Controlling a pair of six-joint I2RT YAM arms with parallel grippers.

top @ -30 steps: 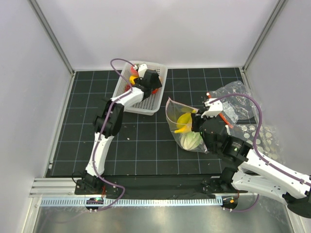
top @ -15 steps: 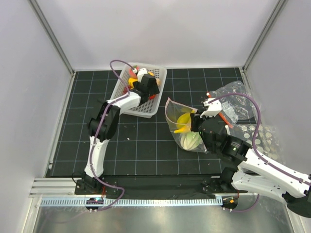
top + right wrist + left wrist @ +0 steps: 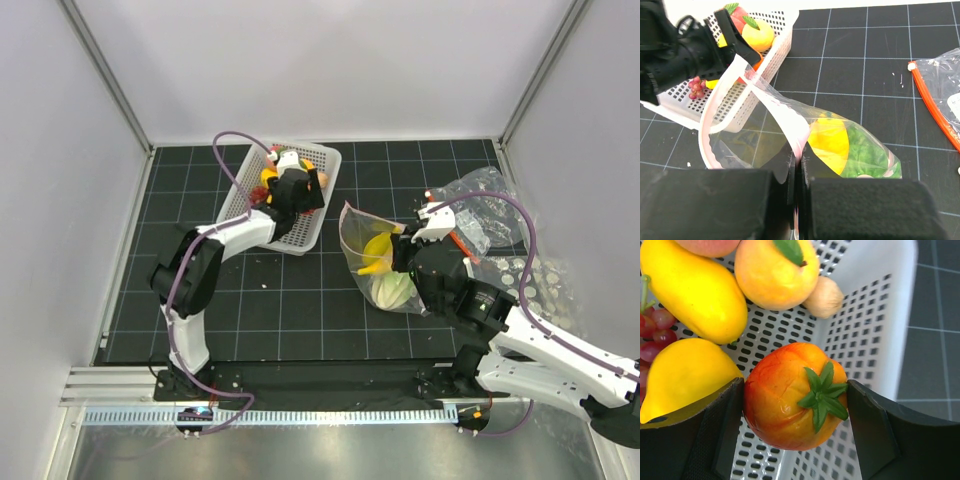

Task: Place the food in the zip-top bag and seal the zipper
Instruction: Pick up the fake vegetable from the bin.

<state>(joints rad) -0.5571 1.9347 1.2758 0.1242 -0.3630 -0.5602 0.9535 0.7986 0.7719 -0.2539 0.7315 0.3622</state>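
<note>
My left gripper (image 3: 290, 192) is in the white basket (image 3: 325, 200), shut on the orange-red round fruit (image 3: 795, 395) with a green leaf cap. Around it lie yellow pieces (image 3: 695, 290), a yellow-orange fruit (image 3: 775, 270) and dark grapes (image 3: 652, 330). My right gripper (image 3: 799, 160) is shut on the mouth edge of the zip-top bag (image 3: 765, 145) and holds it open toward the basket. Its pale zipper strip (image 3: 770, 100) curves up from the pinch. The banana (image 3: 827, 140) and green cabbage (image 3: 865, 155) lie inside. In the top view the bag (image 3: 360, 235) sits mid-table.
An undotted clear bag (image 3: 480, 205) with an orange-red strip (image 3: 935, 110) lies right of the held bag. More dotted clear plastic (image 3: 540, 280) lies at the right wall. Grey walls and metal posts close the black gridded mat.
My left gripper has moved left and nearer within the basket, its elbow swinging left. The basket has shifted and turned slightly with it. The right gripper and bag have stayed still.
</note>
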